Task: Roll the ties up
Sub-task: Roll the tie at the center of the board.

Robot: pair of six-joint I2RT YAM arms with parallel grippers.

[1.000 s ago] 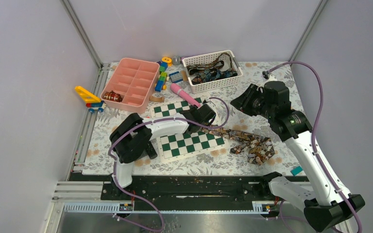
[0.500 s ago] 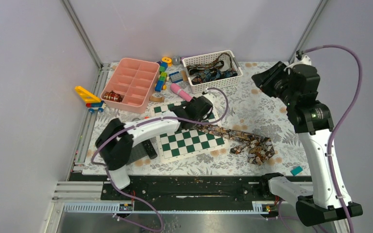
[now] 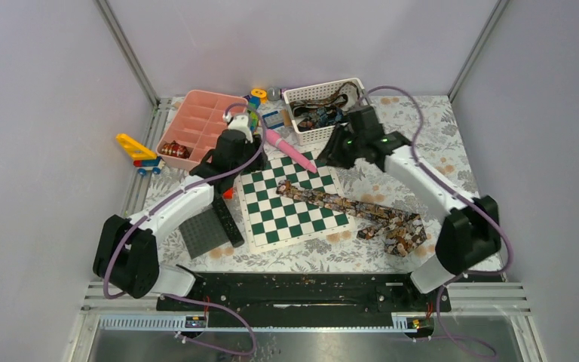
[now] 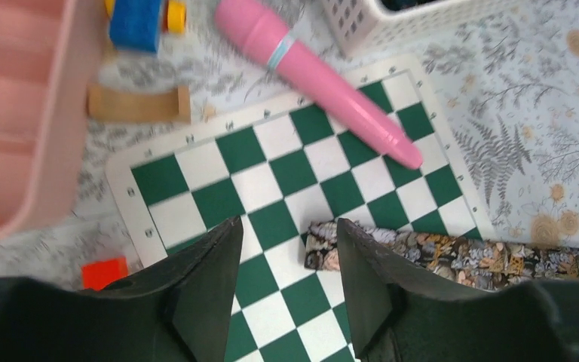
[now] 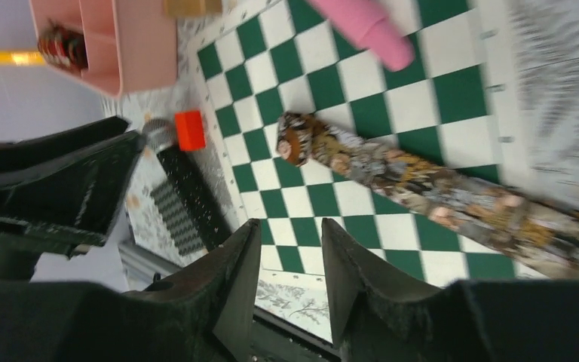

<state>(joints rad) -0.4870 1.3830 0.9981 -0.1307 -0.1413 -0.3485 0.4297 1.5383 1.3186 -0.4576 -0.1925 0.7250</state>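
**Near edge.** Grey studded plate (image 3: 202, 235) with a black bar (image 3: 226, 220) beside it, left of the chessboard (image 3: 271, 226).

**Tie** (image 3: 347, 207). One, brown patterned, mostly unrolled. The wide end is bunched on the floral mat at near right. The strip runs diagonally up onto the board, and its narrow end (image 4: 323, 249) is turned over into a small first roll on the squares.

**Left gripper** (image 4: 286, 226). Hovers over the board's far-left part with fingers apart and nothing between them. The narrow end lies just under its right finger.

**Right gripper** (image 5: 290, 226). Reaches in from the far right with fingers slightly apart and empty. It looks down on the same narrow end.

**Small items.** Red block (image 3: 228, 194) lies off the board's left edge. Pink marker (image 3: 290, 151) lies across the board's far corner.

**Far.** Pink tray (image 3: 196, 113) holds what appears to be one finished coil (image 3: 173, 149) in a near-left compartment. White basket (image 3: 309, 88) holds further ties (image 3: 318, 115).

**Step, as judged.** Approach to the narrow end, with rolling just started.

**Next move calls for.** One gripper descends and pinches the rolled tip, then turns it over again. The other pins the strip so that it neither slides on the smooth board nor skews.
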